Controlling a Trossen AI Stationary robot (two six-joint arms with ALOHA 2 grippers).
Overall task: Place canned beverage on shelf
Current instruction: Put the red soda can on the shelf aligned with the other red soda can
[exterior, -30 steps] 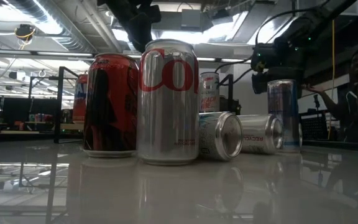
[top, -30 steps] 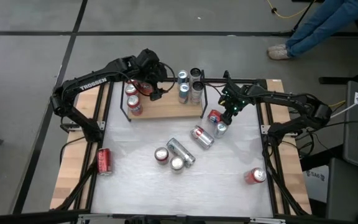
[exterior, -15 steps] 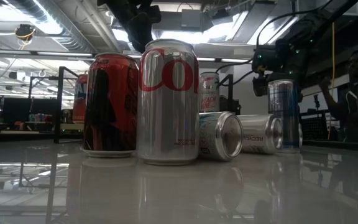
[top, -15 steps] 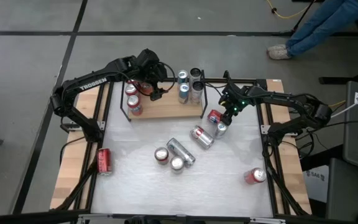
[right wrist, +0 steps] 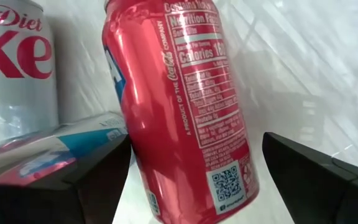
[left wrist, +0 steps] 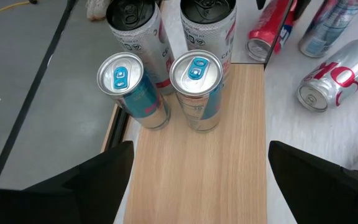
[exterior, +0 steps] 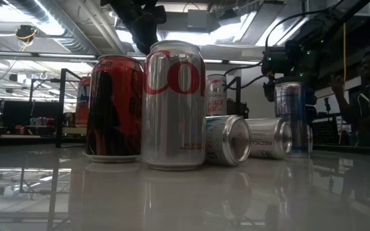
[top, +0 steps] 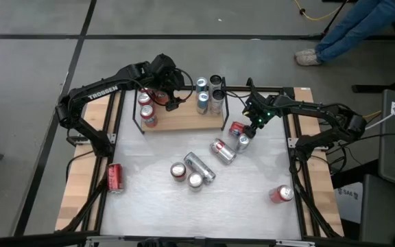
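**Both tools wide open, red can framed on the right**

Now, operator, start with the whitish tabletop (top: 252, 206): your two dark arms reach in from either side toward its far edge. The shelf (top: 184, 118), a light-brown board with thin black rails, sits at that far edge, left of centre.

Your left tool (top: 172, 96) hangs over the middle of the shelf with its fingers (left wrist: 92, 180) spread wide and holding nothing; bare wood shows between them. Your right tool (top: 252, 125) is just off the shelf's right end, low over the tabletop. Its fingers (right wrist: 316, 180) also stand wide apart, with the red can (right wrist: 179, 106) between them. You cannot quite tell from the wrist view whether either pad touches it, but it looks like a clear gap on both sides.

On the shelf, at least three red cans (top: 146, 108) stand at the left end. Two blue-and-silver slim cans (left wrist: 166, 87) stand toward the right end, with two dark-topped cans (left wrist: 166, 25) just to the right of them.

Loose on the tabletop, a silver Diet Coke can (top: 223, 150) lies just beside the red can. A slim silver can (top: 199, 166) lies near the middle, with a red can (top: 177, 171) and a silver can (top: 195, 180) upright beside it. Well apart, one red can (top: 115, 178) lies at the left edge, and another (top: 281, 194) sits toward the near right.
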